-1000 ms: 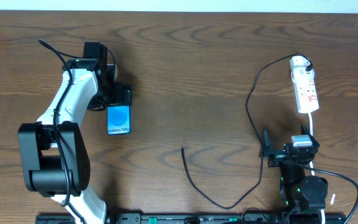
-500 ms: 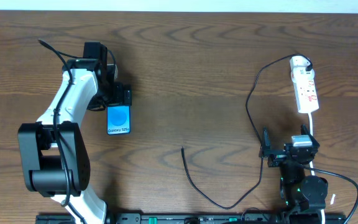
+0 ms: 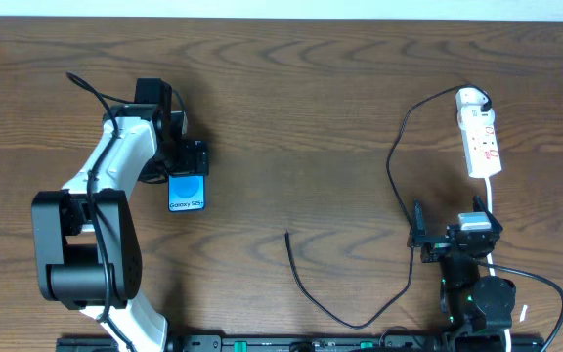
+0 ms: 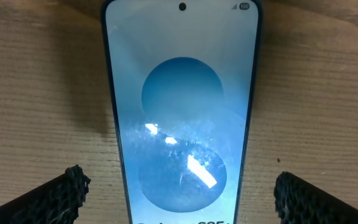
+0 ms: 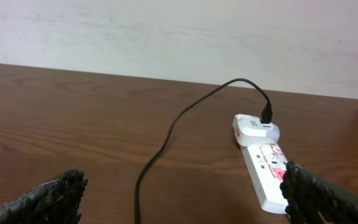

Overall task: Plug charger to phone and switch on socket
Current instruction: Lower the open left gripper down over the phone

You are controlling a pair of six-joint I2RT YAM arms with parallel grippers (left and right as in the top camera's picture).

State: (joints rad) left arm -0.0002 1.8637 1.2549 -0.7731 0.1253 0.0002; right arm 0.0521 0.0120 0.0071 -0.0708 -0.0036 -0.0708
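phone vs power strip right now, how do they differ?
The phone has a blue screen and dark edges; the power strip is white with red markings. The phone lies between the fingers of the open left end effector; the power strip lies apart from the right end effector. The black cable is plugged into the power strip, but its free tip lies apart from the phone. Both lie flat on the table.
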